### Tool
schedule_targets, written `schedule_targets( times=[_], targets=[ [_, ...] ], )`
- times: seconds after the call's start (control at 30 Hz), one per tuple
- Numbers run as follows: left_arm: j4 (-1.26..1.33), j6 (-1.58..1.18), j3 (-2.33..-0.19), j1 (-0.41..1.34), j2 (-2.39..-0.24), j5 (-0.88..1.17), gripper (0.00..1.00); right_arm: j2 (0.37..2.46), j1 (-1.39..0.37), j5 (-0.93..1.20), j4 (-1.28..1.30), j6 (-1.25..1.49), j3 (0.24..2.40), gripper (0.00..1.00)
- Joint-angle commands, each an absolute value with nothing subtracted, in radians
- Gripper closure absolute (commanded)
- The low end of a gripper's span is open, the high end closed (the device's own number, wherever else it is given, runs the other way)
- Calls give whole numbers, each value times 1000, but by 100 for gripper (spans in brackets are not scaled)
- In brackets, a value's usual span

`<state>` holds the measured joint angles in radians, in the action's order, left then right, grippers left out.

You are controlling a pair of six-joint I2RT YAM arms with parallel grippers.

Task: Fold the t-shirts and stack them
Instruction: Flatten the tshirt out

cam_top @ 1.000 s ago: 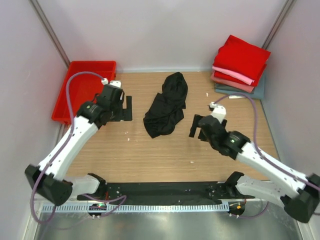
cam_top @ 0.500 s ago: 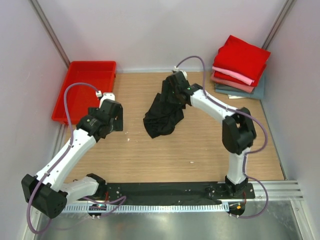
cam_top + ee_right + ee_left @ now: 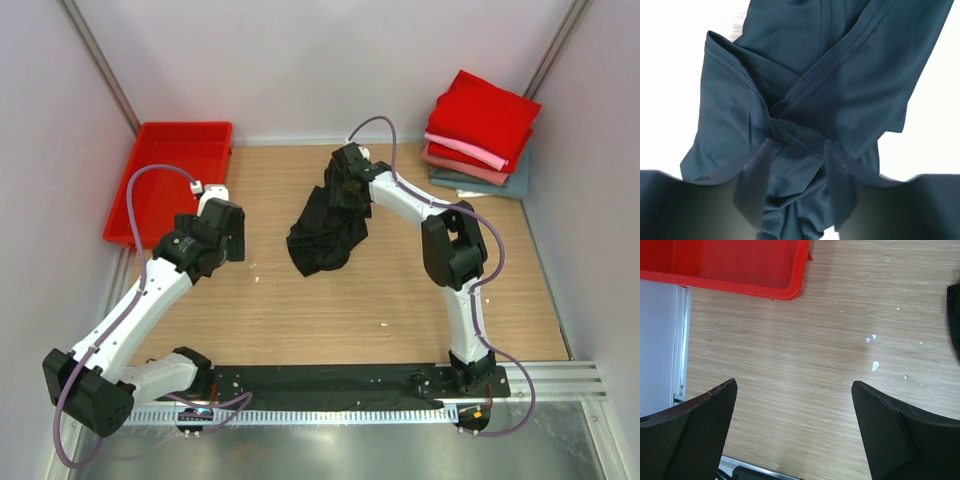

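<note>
A plain black t-shirt (image 3: 325,230) lies crumpled in the middle of the wooden table, towards the back. My right gripper (image 3: 347,187) reaches far out and presses down into its upper part. In the right wrist view the black t-shirt (image 3: 840,75) fills the frame, and the right gripper (image 3: 797,145) has its jaws drawn in around a bunched fold of the cloth. A stack of folded t-shirts (image 3: 480,135), red, pink, dusty-rose and grey-teal, sits in the back right corner. My left gripper (image 3: 230,240) hovers left of the black shirt. The left gripper (image 3: 794,385) is open over bare wood.
A red plastic tray (image 3: 150,200) stands at the back left, and its rim (image 3: 790,290) shows in the left wrist view. Small white crumbs (image 3: 874,365) dot the wood near the left gripper. Pale walls close in the table on three sides.
The right arm swung from the near right out to the black t-shirt, and its jaws narrowed around a fold. The left arm pulled back slightly and stayed open.
</note>
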<state>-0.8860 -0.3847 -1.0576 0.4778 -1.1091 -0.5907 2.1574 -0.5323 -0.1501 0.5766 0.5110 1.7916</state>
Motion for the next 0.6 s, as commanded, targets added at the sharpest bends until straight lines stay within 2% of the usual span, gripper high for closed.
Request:
schedule_targets(
  times=[0.0,0.17,0.23,0.57],
  targets=[
    [-850,-394,-1074,477,-1109,-612,4,2161,-538,-141,558,509,1801,63],
    [-851,-393,-1072,474,-1115,-612,4,2161,-535,-134,566,500,1834,84],
    [-851,-394,-1072,474,-1117,-614,4,2166,-528,-109,571,497,1856,97],
    [-856,-396,-1072,474,-1129,-615,4,2095,-506,-77,607,477,2020,99]
  ],
)
